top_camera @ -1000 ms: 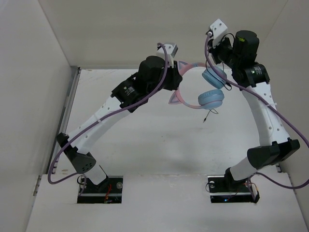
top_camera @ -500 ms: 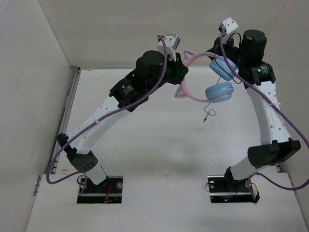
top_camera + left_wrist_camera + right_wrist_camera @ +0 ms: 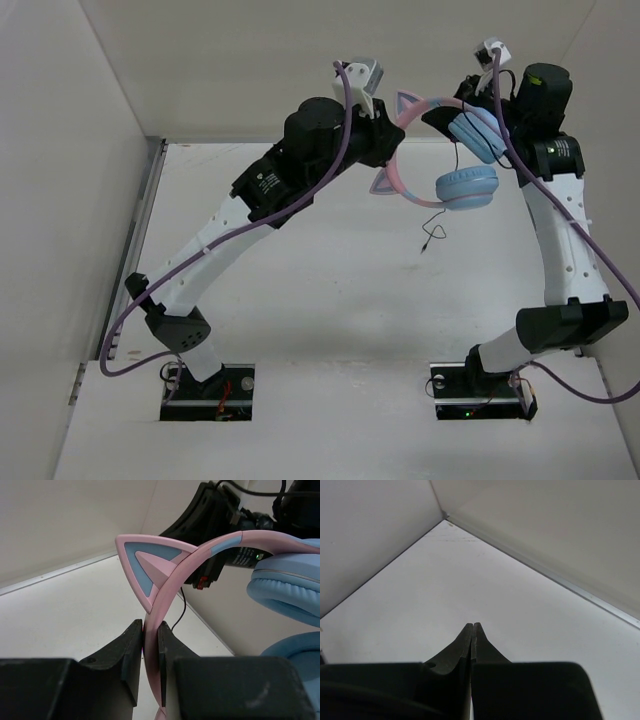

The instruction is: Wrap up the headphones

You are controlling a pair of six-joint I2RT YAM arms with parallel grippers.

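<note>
White matte counter [image 3: 320, 300], boxed in by plain off-white walls [image 3: 250, 60] at back and both sides. Grey strip [image 3: 148, 220] along left edge, at junction with side wall. Arm bases [image 3: 205, 385] bolted at near edge, purple cables [image 3: 345, 120] looped along both arms. Headphones [image 3: 466, 186] up in the air over back right part of counter, near back wall, between the two grippers. Left gripper [image 3: 150, 645]: jaws clenched on pink headband [image 3: 172, 587] just below a pink-and-blue cat ear [image 3: 145, 560]. Light blue ear cups [image 3: 287, 587] on the right gripper's side, one above the other in top view. Thin black cable [image 3: 183, 602] hanging down from the cups, plug end low over counter; contact with counter impossible to tell. Right gripper [image 3: 472, 628]: jaws pressed tight together, nothing visible between them in wrist view. Versus half a second ago: headphones shifted right and toward back wall, left gripper moved right, back and up with them, right gripper turned with its jaw tips staying near the same spot, grip on headband unchanged, plug end in about the same spot.
</note>
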